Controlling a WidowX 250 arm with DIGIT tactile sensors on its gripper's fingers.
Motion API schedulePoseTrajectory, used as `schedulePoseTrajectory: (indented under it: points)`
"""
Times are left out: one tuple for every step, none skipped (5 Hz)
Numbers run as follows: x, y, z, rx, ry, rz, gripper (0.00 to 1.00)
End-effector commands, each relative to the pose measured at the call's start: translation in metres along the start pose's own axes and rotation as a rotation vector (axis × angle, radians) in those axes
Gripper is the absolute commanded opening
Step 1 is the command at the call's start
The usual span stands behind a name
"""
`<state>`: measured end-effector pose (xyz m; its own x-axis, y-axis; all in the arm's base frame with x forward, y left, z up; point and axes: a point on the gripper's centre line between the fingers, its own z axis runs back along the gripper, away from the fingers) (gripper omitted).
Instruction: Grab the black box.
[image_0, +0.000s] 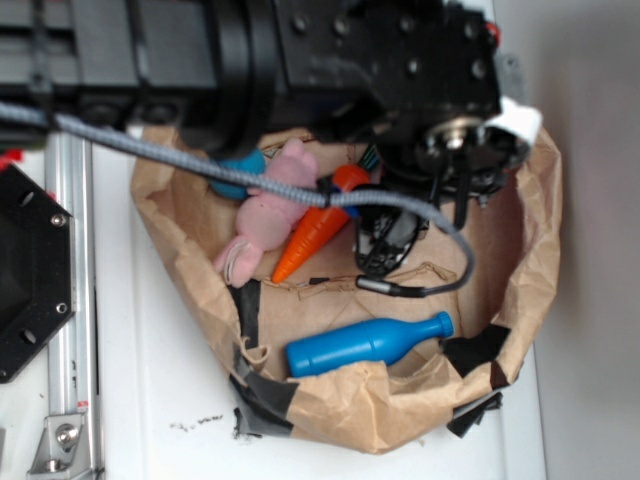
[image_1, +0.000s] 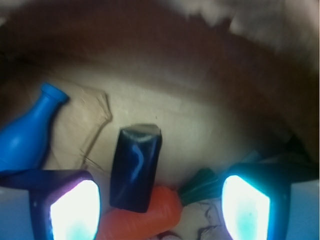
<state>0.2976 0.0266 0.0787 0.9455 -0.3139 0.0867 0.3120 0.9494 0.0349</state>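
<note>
In the wrist view the black box (image_1: 135, 167) is small, glossy and dark. It lies on the brown paper, its near end resting on the orange toy carrot (image_1: 145, 219). My gripper (image_1: 160, 207) is open just above them. One finger (image_1: 75, 210) is left of the box and the other finger (image_1: 246, 207) is far to its right, neither touching it. In the exterior view the gripper (image_0: 385, 240) hangs low inside the paper nest beside the carrot (image_0: 312, 240). I cannot tell the box apart from the dark fingers there.
A blue bottle (image_0: 365, 343) lies at the front of the crumpled brown paper nest (image_0: 380, 405), seen at the left (image_1: 25, 137) in the wrist view. A pink plush (image_0: 265, 215) lies against the carrot. Black tape (image_0: 262, 395) patches the paper. A black hexagonal plate (image_0: 30, 270) and rail (image_0: 70, 300) stand left.
</note>
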Motion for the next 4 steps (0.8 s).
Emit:
schedulePoseTrajectory:
  points:
    - [-0.003,-0.03,-0.021,0.012,-0.023,-0.008,1.0]
    - [0.01,-0.033,-0.033,0.023,-0.017,-0.006,1.0]
    - [0.013,-0.026,-0.035,0.044,-0.011,-0.004,1.0]
    - [0.01,-0.02,-0.04,0.064,0.01,0.008,0.0]
